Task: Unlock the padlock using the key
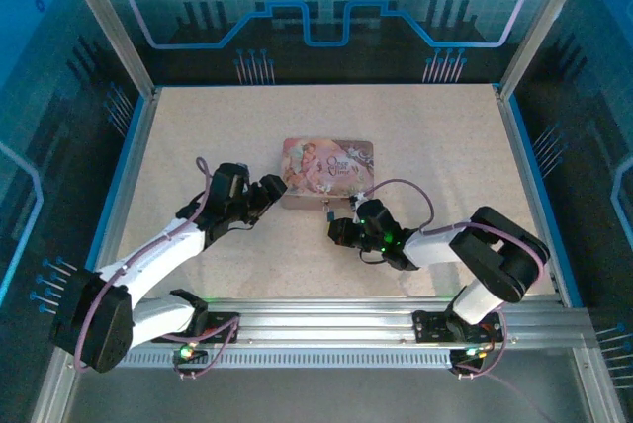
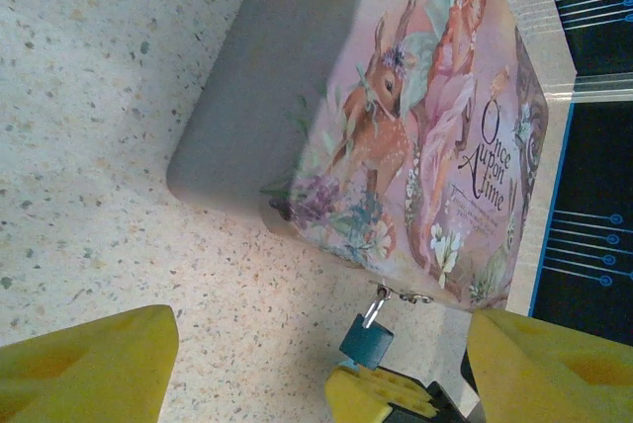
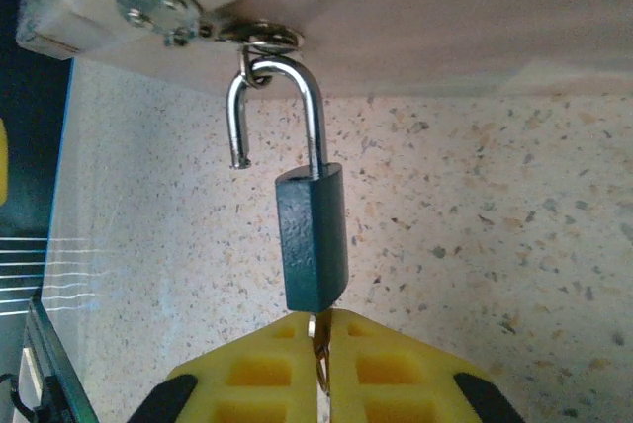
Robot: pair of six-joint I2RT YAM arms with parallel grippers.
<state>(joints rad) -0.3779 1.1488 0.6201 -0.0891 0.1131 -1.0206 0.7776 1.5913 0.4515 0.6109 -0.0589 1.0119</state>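
Padlock hangs from tin at frame top, shackle open.
Right gripper pinches key under padlock, bottom centre; left gripper spread wide, empty.

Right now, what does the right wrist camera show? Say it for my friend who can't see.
A small dark padlock is hooked on the latch ring of the tin, its silver shackle open with one end free. Below, the right gripper pinches the key in the keyhole between yellow fingers.

Overhead; only right wrist close on padlock
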